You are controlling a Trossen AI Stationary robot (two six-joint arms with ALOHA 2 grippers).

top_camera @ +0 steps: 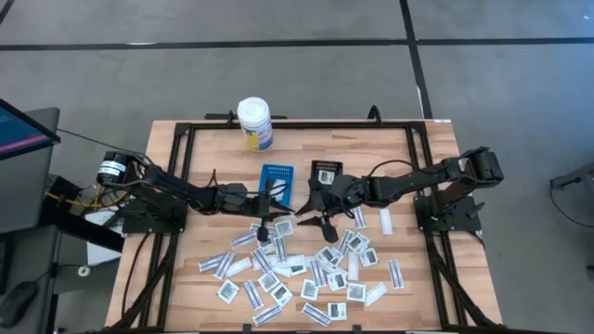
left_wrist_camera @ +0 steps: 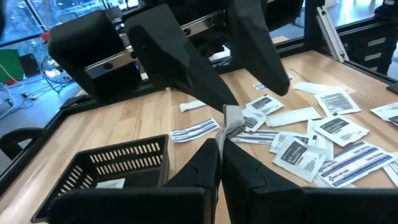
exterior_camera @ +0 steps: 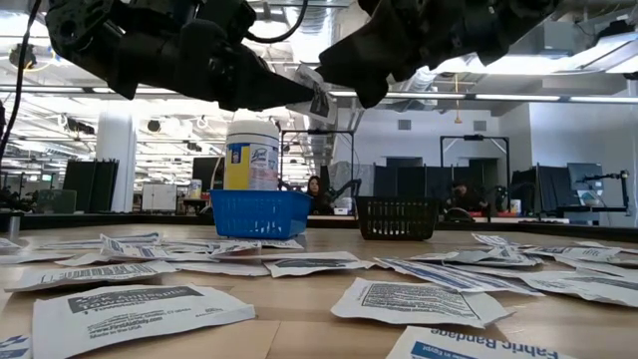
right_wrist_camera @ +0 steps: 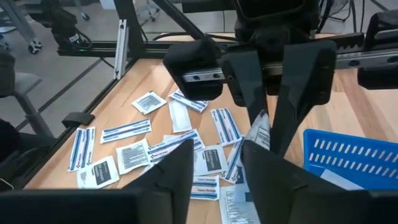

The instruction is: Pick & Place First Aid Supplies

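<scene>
While the left gripper (left_wrist_camera: 221,146) is clenched on one packet (left_wrist_camera: 231,121), pinching only its lower edge, the right gripper (right_wrist_camera: 217,144) faces it nose to nose with its fingers apart on either side of that packet. Both hang over the middle of the tabletop, above the far edge of the loose pile (top_camera: 306,269) and just short of the blue tray (top_camera: 277,176) and black tray (top_camera: 327,173).

This looks like a hand-over, and the risks lie in its timing:
- If the right has let go before the left has a firm hold, the packet falls back among the others.
- The paper is limp and leans to one side, so the right fingers may close on a corner or miss it.
- If both clamp and one pulls away, the packet could tear or slide.
- With the fingertips so close, a small misalignment could knock the two grippers together.
</scene>
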